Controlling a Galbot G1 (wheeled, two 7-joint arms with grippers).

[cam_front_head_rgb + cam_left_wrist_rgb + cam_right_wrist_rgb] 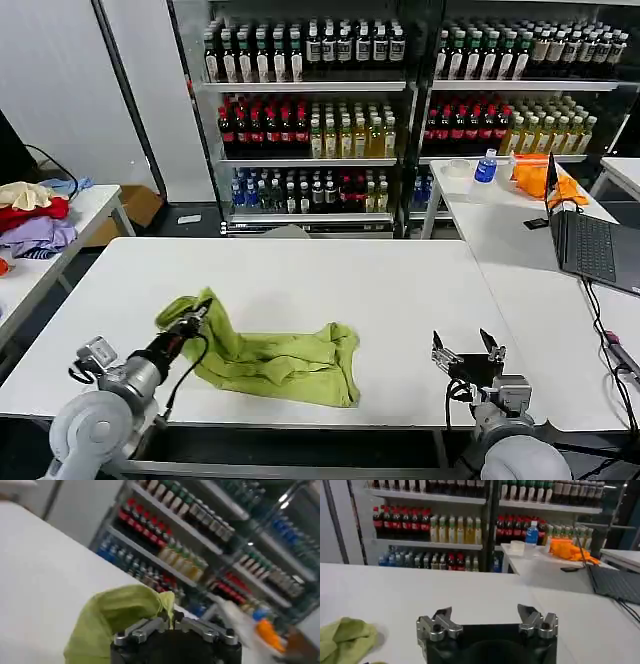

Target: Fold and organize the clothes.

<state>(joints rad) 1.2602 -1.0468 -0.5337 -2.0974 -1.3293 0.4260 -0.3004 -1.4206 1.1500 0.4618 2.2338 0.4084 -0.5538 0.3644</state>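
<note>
The head view takes in the whole white table (300, 270). The T-shirt (270, 355) lies crumpled on its near left part, stretching from a raised left corner to a flatter bunch near the middle. The left wrist view shows that raised corner up close: the lime cloth (112, 620) humps over the left gripper (172, 625), whose fingers are clenched on the fabric. In the head view the left gripper (190, 325) sits at the shirt's left end, lifting the pinched fold well off the table.

The shirt is plain yellow-green, soft and wrinkled, not folded flat.

The right gripper (468, 352) hovers at the near right of the table, well apart from the shirt, fingers spread wide and holding nothing. In the right wrist view, the right gripper (487, 622) stands released above bare table, with a bit of shirt (345, 637) at the edge.
</note>
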